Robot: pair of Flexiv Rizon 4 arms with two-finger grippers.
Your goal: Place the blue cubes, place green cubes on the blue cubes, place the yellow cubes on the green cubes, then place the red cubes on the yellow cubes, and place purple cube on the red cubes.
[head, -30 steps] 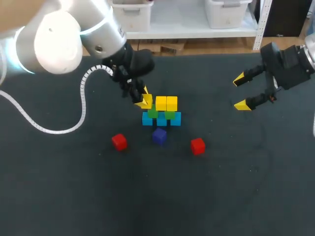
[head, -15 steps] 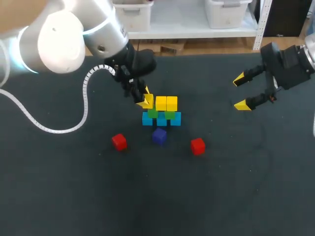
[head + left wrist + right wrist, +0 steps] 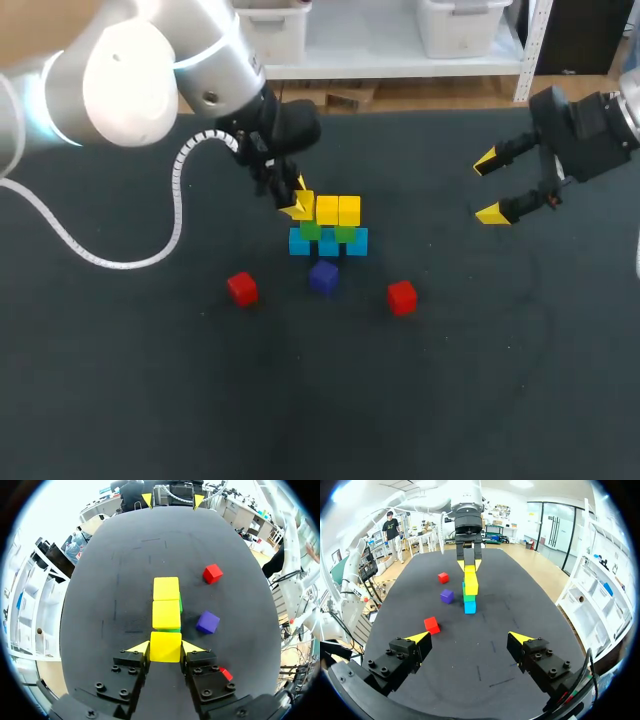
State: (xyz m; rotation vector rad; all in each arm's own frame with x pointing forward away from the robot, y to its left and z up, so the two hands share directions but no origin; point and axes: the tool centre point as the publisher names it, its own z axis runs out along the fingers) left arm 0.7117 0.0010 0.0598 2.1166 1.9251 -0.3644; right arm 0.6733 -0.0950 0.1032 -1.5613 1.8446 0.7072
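Beside the stack (image 3: 330, 228), left gripper (image 3: 297, 202) nudged yellow cube (image 3: 165, 646) closer.

blue cubes (image 3: 328, 243): base row, spaced apart | green cubes (image 3: 345, 234): on blue | yellow cubes (image 3: 338, 210): two on green | third yellow cube (image 3: 165, 642): clamped in left end effector (image 3: 165, 649), in line with them | red cubes (image 3: 242, 288): loose, either side | purple cube (image 3: 323, 276): just beside the base row

- We see a dark table (image 3: 470, 400) with a matt, near-black top; its far edge runs straight across the head view.
- In the left wrist view we make out faint dark scratch marks (image 3: 115, 611) on the top: short, thin lines, some running along it and some across.
- In the head view we also find a few tiny pale specks (image 3: 432, 243), scattered well apart on the surface.
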